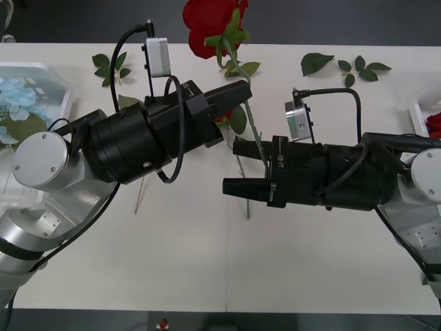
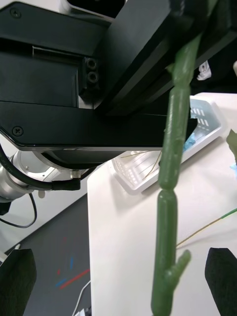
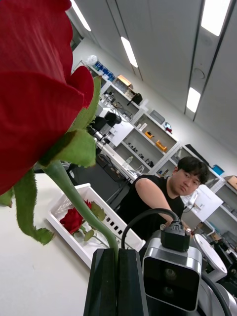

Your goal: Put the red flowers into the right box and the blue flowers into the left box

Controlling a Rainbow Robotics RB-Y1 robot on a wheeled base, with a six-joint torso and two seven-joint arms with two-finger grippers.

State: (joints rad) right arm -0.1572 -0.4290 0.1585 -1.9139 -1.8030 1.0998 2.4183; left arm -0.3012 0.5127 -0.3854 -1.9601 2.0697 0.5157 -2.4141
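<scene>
A red flower (image 1: 210,24) is held up over the table's far side, its green stem (image 1: 253,134) hanging toward the near side. My left gripper (image 1: 241,93) is shut on the upper stem just below the bloom; in the left wrist view its fingers (image 3: 117,256) pinch the stem under the red bloom (image 3: 34,89). My right gripper (image 1: 231,167) is open, one finger on each side of the lower stem (image 2: 168,197). The left box (image 1: 48,72) holds blue flowers (image 1: 17,96). The right box (image 1: 420,110) holds a red flower (image 1: 434,124).
Loose green leaf sprigs lie along the table's far side (image 1: 110,65) (image 1: 317,62) (image 1: 362,69). A patch of red (image 1: 222,116) and a thin stem (image 1: 138,200) show under my left arm. The near half of the white table (image 1: 207,262) is bare.
</scene>
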